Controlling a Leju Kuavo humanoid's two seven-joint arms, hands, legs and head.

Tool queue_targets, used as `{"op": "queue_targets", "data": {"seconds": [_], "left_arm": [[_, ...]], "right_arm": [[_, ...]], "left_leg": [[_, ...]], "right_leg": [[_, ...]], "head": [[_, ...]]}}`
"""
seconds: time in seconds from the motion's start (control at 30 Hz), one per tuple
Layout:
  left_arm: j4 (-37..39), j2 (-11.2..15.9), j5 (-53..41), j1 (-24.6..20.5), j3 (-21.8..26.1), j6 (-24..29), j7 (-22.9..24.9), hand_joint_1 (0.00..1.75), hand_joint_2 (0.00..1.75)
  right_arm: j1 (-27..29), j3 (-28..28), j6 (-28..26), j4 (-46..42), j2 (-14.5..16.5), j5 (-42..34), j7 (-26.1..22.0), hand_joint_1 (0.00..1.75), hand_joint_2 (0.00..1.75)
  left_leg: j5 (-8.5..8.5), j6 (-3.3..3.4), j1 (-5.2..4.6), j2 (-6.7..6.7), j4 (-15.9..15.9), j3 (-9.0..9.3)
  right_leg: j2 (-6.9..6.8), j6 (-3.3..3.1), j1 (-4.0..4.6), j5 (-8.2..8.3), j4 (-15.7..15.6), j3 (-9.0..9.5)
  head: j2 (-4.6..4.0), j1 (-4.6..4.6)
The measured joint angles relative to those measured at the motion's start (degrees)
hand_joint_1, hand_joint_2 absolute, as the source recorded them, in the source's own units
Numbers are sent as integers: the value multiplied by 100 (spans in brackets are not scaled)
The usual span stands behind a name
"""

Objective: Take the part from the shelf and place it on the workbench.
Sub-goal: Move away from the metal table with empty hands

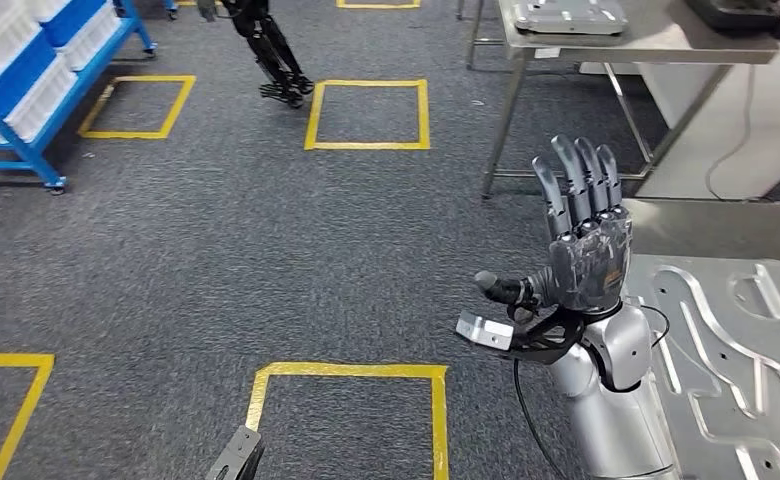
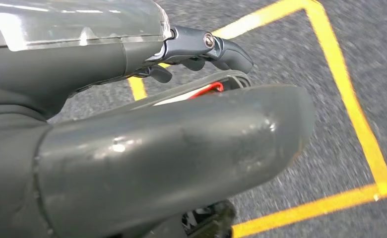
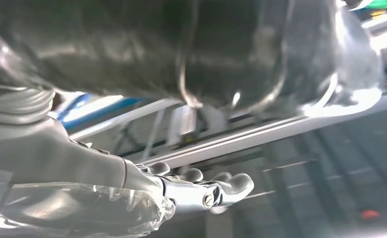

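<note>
A grey carpet floor point(image 1: 216, 250) carries yellow tape squares point(image 1: 368, 114), one near the middle and others toward the edges. At the far left stands a blue rack point(image 1: 26, 90) on wheels holding white bins point(image 1: 6, 45). Black robot legs point(image 1: 276, 60) stand at the far end, well to the left of a cable point(image 1: 726, 150) hanging by a white cabinet point(image 1: 706, 120)
</note>
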Motion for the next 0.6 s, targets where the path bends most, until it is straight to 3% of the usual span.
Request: {"op": "queue_targets", "data": {"seconds": [0.03, 0.1, 0.17, 0.2, 0.27, 0.3, 0.37, 0.4, 0.47, 0.5, 0.53, 0.6], "left_arm": [[0, 2, 1, 7, 0, 0, 0, 0, 0], [0, 10, 2, 9, 0, 1, 0, 0, 0], [0, 15, 3, -6, 0, 2, 0, 0, 0], [0, 15, 3, -11, 0, 3, 0, 0, 0], [0, 17, 2, -5, 0, 3, 1, 0, 0], [0, 17, 2, -1, 0, 3, 2, 0, 0], [0, 17, 2, -15, 1, 4, 7, 0, 0], [0, 17, 2, -27, 1, 5, 11, 0, 0], [0, 17, 2, -42, 2, 7, 22, 0, 0], [0, 17, 2, -42, 2, 8, 28, 0, 0], [0, 17, 2, -40, 2, 8, 32, 0, 0], [0, 17, 2, -40, 2, 9, 38, 0, 0]], "right_arm": [[1, 1, 0, 1, 1, -1, -9, 0, 0], [-3, 1, 0, 1, 1, -2, -16, 0, 0], [-13, -1, -1, -1, -1, -2, -18, 0, 0], [-19, -1, -1, -1, -1, -2, -20, 0, 0], [-28, -1, -1, -1, 4, -2, -23, 0, 0], [-35, 0, -1, 1, 7, -2, -23, 0, 0], [-50, 0, -1, 4, 12, -2, -19, 0, 0], [-53, -1, -2, 9, 11, -1, -17, 0, 0], [-46, -1, -1, 30, 13, 2, -15, 0, 0], [-42, -1, -1, 43, 13, 3, -15, 0, 0], [-41, -1, 0, 54, 14, 3, -15, 0, 0], [-46, -1, -1, 63, 14, 3, -15, 0, 0]], "left_leg": [[95, -9, 6, 21, -77, 56], [415, -6, 2, 184, -769, 437], [575, 50, -34, 346, -1338, 737], [566, 83, -52, 371, -1422, 770], [589, 156, -61, 252, -1433, 758], [607, 190, -53, 198, -1457, 759], [649, 259, -24, 98, -1504, 764], [660, 278, -21, 48, -1512, 757], [672, 294, -21, -72, -1509, 738], [675, 295, -23, -141, -1503, 733], [677, 293, -24, -216, -1495, 731], [679, 283, -23, -371, -1478, 738]], "right_leg": [[-78, 5, -1, -13, 13, 0], [-215, 33, 0, -57, 60, 3], [-323, 83, 32, -104, 118, -6], [-367, 106, 53, -117, 133, -9], [-442, 151, 63, -127, 129, 3], [-392, 177, 53, -160, 149, 5], [-120, 225, 11, -396, 452, -120], [33, 240, -3, -577, 759, -259], [159, 254, -10, -869, 1445, -590], [175, 256, -11, -879, 1623, -682], [188, 251, -11, -778, 1599, -679], [283, 214, -16, -362, 991, -409]], "head": [[0, -1], [0, -1], [0, 3], [0, 7], [0, 12], [0, 13], [0, 15], [0, 14], [0, 14], [0, 13], [0, 14], [0, 14]]}}
